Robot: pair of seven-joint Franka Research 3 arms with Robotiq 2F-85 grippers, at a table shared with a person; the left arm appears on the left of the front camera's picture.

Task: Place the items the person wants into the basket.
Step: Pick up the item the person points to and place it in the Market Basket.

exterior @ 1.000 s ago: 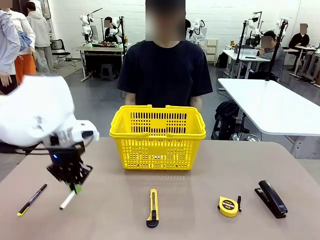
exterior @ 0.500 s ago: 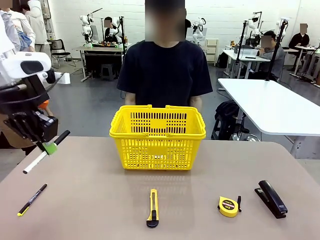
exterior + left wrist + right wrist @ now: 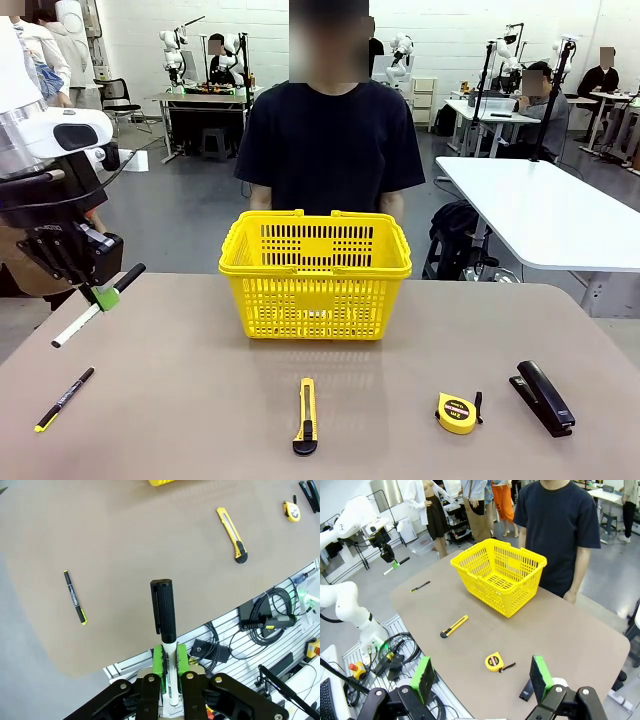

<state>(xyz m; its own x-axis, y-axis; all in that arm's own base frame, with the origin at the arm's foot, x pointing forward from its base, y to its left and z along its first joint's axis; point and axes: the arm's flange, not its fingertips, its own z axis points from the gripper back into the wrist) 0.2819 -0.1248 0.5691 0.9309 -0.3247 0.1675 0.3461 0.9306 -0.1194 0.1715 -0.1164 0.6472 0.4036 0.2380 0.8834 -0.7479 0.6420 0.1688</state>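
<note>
Front view: the left gripper [image 3: 103, 295] is in the air over the left side of the table [image 3: 200, 400], and its green pads are pressed onto the marker [image 3: 76, 326]. The marker is tilted, with the black cap up and toward the basket [image 3: 315, 300] and the white end down and to the left. It touches neither the table nor the basket, which is well apart from it.

The basket stands at the far middle of the table, just in front of the person [image 3: 335, 140], whose arms hang down behind it. The knife [image 3: 305, 416] lies near the robot's edge, in front of the basket, with its black end toward the robot. The tape measure [image 3: 456, 412] lies to the right of the knife, and the stapler [image 3: 543, 397] lies just beside it, further right. The pen [image 3: 64, 399] lies at the left, below the held marker.

Left wrist view: the pads grip the white body of the marker and the cap points away from the gripper.

Right wrist view: the right gripper [image 3: 481, 676] has its fingers spread wide and holds nothing. It is high above the near edge of the table.
</note>
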